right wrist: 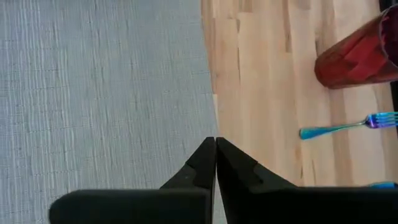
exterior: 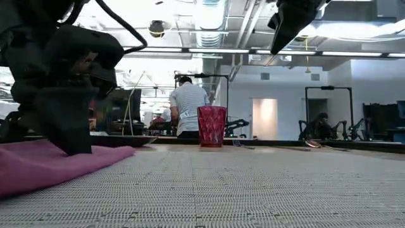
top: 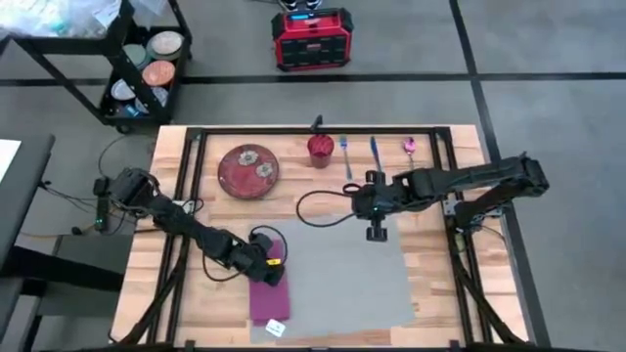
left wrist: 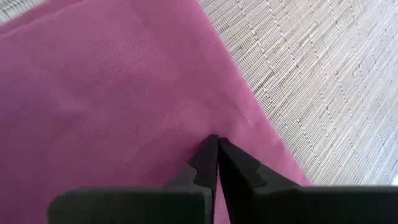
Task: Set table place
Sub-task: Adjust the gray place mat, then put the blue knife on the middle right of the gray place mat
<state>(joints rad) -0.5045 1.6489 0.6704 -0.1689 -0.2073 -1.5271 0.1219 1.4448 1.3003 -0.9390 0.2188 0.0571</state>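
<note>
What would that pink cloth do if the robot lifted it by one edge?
Probably droop: the magenta napkin looks like thin woven fabric lying flat, partly over the grey placemat. It likely weighs little, and might drag or bunch under the left gripper if pushed.

The mat (top: 342, 279) is grey with a fine woven pattern. The napkin (top: 266, 298) is pink. The table (top: 430, 284) is light wood. The cup (top: 321, 151) and plate (top: 248, 171) are red.

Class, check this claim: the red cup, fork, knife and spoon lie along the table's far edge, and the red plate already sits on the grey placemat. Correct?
Not quite. In the high view the red plate sits on the bare wooden table, beside the red cup, clear of the grey placemat. The cup and cutlery are placed as stated.
</note>
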